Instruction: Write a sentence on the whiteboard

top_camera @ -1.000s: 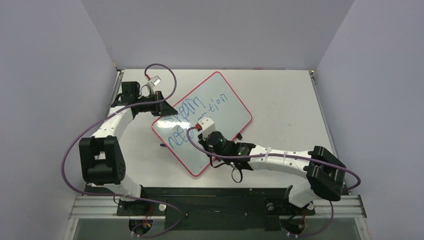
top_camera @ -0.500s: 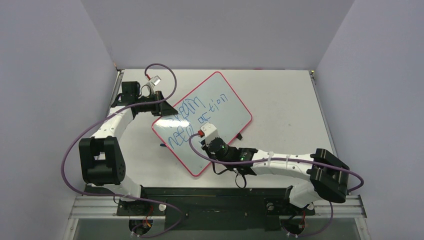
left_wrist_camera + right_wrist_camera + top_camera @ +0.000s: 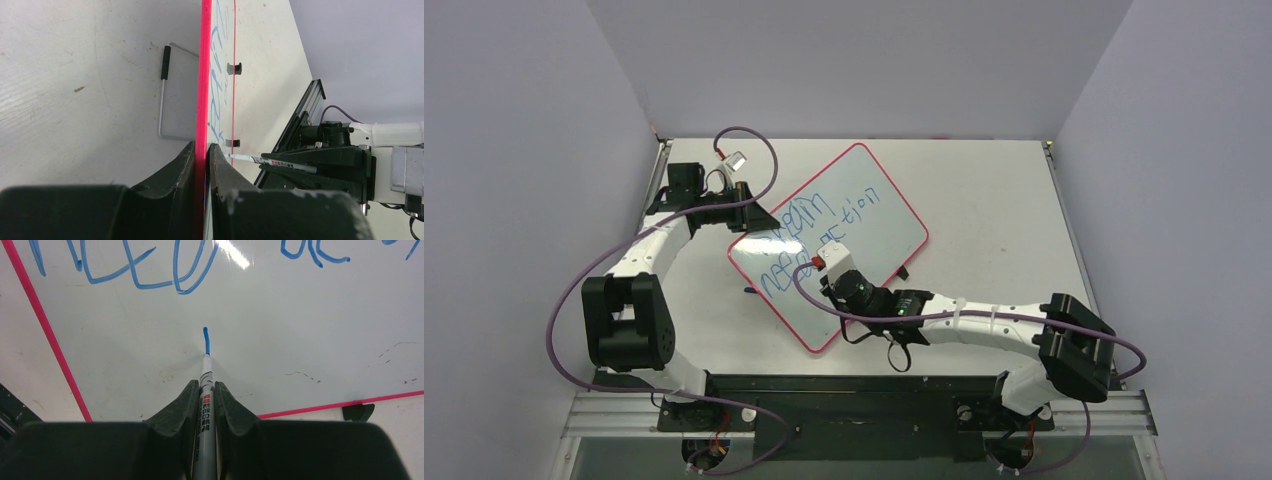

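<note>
The whiteboard (image 3: 886,232), white with a red rim, stands sloped and turned diagonally on the table. The sentence (image 3: 807,216) is blue handwriting in two rows, also seen in the right wrist view (image 3: 145,265). My left gripper (image 3: 759,217) is shut on the board's red rim (image 3: 205,75) at its left corner. My right gripper (image 3: 829,285) is shut on a grey marker (image 3: 205,405). The marker's tip touches the board at the end of a short blue stroke (image 3: 206,340) below the written rows. The marker also shows in the left wrist view (image 3: 280,162).
Two black clips (image 3: 233,67) sit on the board's near edge, one in the right wrist view (image 3: 357,411). A wire stand with a black grip (image 3: 163,95) sticks out behind the board. Grey walls enclose the table on three sides.
My right gripper with the marker has moved a little toward the board's near edge, then slightly left. The left arm and the board have not moved.
</note>
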Available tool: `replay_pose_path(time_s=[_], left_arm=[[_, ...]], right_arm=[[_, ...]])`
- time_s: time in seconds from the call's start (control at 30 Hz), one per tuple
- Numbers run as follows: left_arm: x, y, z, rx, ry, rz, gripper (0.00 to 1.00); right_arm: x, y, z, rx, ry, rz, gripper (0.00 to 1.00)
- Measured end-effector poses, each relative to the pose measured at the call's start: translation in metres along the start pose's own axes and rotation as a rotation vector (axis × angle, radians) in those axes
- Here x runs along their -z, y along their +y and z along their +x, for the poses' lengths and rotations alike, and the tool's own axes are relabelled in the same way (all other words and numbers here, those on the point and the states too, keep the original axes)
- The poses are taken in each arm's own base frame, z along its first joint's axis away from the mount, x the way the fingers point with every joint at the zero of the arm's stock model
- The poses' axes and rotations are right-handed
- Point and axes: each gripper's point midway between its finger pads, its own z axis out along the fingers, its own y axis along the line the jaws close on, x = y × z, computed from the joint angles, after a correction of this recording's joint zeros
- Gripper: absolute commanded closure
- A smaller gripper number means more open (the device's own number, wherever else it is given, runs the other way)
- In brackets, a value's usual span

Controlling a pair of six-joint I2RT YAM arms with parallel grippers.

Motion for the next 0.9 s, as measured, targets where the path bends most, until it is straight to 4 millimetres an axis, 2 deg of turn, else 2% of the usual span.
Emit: replay_pose_path(time_s=[0.27, 0.47, 0.7, 0.9], left_arm=[[-0.001, -0.001, 0.001, -0.002, 0.002, -0.002, 1.00], [-0.001, 0.000, 0.001, -0.002, 0.002, -0.004, 1.00], [-0.001, 0.000, 0.001, -0.003, 0.001, -0.005, 1.00], [-0.001, 0.000, 0.001, -0.003, 0.001, -0.006, 1.00]], right_arm=[[-0.004, 0.001, -0.013, 0.000, -0.011, 0.006, 1.00], [-0.009, -0.007, -0.022, -0.011, -0.021, 0.038, 1.00], [-0.012, -0.019, -0.023, -0.031, -0.022, 0.079, 1.00], [-0.012, -0.020, -0.022, -0.041, -0.020, 0.081, 1.00]])
